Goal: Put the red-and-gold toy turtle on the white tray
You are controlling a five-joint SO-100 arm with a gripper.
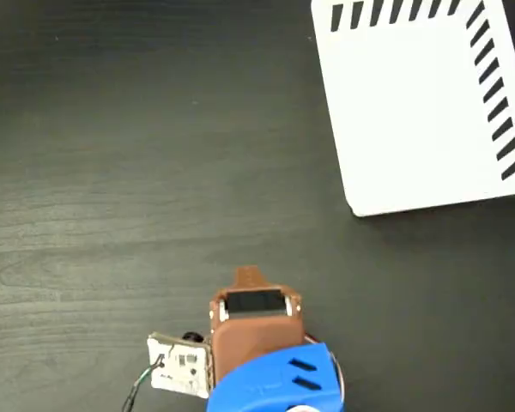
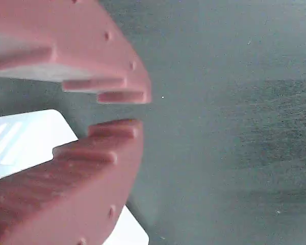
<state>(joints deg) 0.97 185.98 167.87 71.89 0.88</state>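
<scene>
Nearest in the wrist view, the jaws are sitting almost closed, a thin dark slit showing between the two red fingers (image 2: 120, 92), and they are gripping nothing. Behind them a corner of the tray (image 2: 35, 138) is peeking out at about 8 o'clock, with bare dark counter (image 2: 229, 127) filling the rest. In the fixed view the arm (image 1: 257, 343) is resting at 6 o'clock, its brown head pointing toward 12, and the tray (image 1: 412, 120) is lying well apart at about 2 o'clock, its black stripes running along its top and right edges. The turtle is not appearing in either view, so I cannot tell which way it lies from the jaws or how its long axis runs; judging from this, finding it is coming first.
</scene>
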